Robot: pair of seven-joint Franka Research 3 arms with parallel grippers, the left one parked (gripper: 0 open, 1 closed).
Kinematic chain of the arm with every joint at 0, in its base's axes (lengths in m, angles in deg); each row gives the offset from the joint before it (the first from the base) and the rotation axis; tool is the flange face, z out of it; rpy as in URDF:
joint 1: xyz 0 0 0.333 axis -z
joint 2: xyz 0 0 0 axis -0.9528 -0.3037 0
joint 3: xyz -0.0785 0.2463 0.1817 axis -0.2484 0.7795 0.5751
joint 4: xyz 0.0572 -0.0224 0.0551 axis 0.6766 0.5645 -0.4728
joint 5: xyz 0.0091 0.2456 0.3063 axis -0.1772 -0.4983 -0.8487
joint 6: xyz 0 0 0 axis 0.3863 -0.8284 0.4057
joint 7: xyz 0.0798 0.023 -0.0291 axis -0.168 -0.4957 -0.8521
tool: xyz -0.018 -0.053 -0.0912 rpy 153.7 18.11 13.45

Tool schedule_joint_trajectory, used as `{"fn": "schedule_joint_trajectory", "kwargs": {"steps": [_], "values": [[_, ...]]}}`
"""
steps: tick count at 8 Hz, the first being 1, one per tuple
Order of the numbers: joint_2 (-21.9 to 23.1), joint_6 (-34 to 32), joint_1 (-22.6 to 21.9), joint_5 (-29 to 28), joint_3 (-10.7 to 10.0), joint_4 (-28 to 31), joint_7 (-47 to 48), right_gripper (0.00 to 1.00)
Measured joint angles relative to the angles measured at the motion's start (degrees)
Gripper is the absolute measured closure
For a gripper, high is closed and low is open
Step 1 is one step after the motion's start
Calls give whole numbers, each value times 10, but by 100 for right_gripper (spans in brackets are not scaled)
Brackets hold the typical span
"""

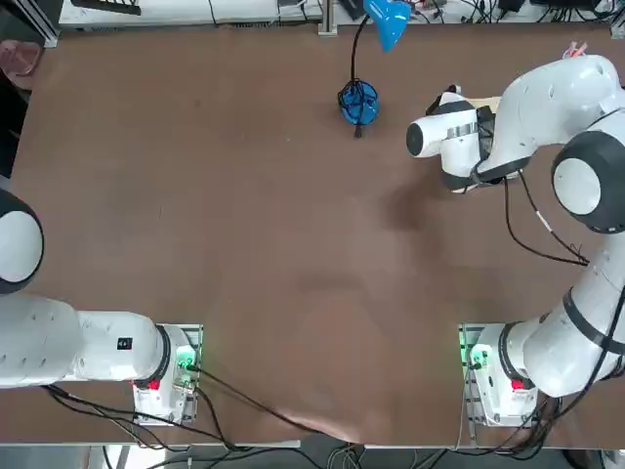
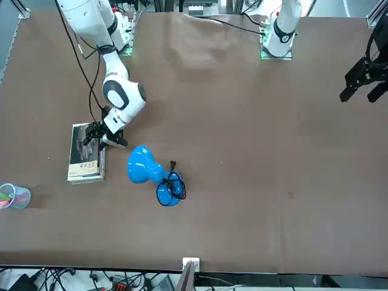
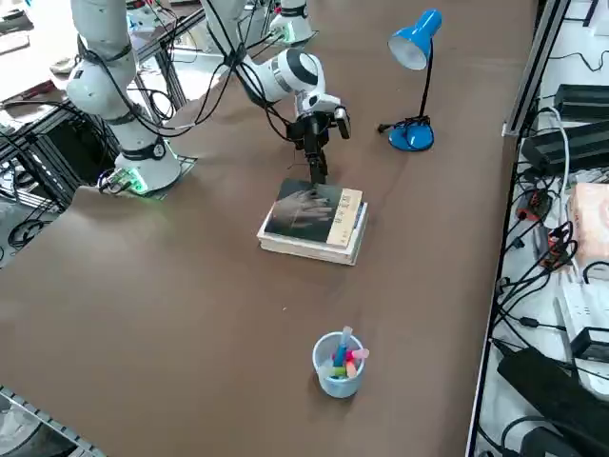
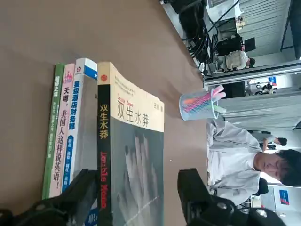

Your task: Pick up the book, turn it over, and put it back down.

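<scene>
The book (image 3: pixel 309 214) has a dark cover with a cream band and lies on top of a small stack of three other books (image 4: pixel 66 141), at the table's far right. In the front view the book (image 2: pixel 85 151) is just beside the wrist. My right gripper (image 3: pixel 319 171) is low at the end of the book (image 4: pixel 136 160) that faces the lamp. It is open, with one finger (image 4: pixel 77 195) by the spine and the other (image 4: pixel 195 190) above the cover. From overhead the arm hides most of the book (image 1: pixel 485 103).
A blue desk lamp (image 1: pixel 359 98) (image 3: pixel 414 57) stands close by the gripper toward the table's middle. A clear cup of coloured pens (image 3: pixel 340 364) (image 2: pixel 13 196) sits beyond the book near the table's right edge. A seated person (image 4: pixel 235 160) shows beyond the table.
</scene>
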Motion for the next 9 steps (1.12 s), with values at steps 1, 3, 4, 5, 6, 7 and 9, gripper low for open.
{"fn": "schedule_joint_trajectory", "kwargs": {"steps": [1, 3, 4, 5, 6, 7, 9], "values": [[1, 3, 2, 0, 0, 1, 1, 0], [1, 15, 11, 0, 0, 1, 3, 0], [4, 23, 18, 0, 0, 1, 3, 0], [10, 39, 27, -1, 0, 1, 4, 0], [18, 67, 38, -10, -1, 2, 4, 0], [26, 92, 46, -27, -1, 3, 4, 0], [33, 109, 48, -45, 0, 4, 4, 0]]}}
